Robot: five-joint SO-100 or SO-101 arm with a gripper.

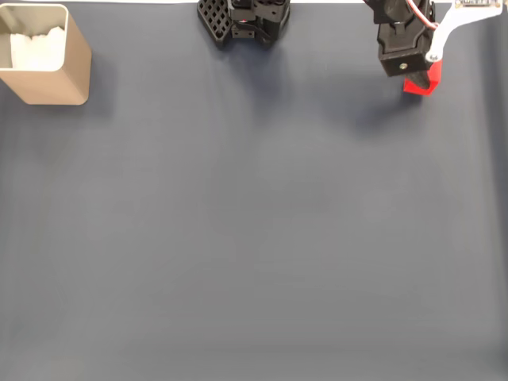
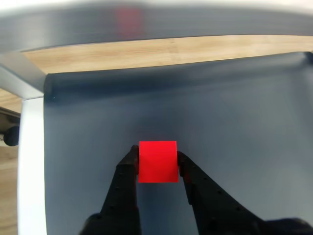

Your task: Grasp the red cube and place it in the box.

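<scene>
Bright red cube (image 2: 157, 161) between the matte black fingers (image 2: 124, 188) of the hand (image 2: 156, 159). Desk (image 1: 254, 238): plain slate blue-grey, unpatterned, edged by pale wood. Box (image 1: 59, 75): beige walls, white interior padding.

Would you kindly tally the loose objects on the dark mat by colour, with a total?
Red: 1, the red cube, sitting between the gripper fingers.
Beige: 1, the box, at the mat's top left in the fixed view.
Total: 2
</scene>
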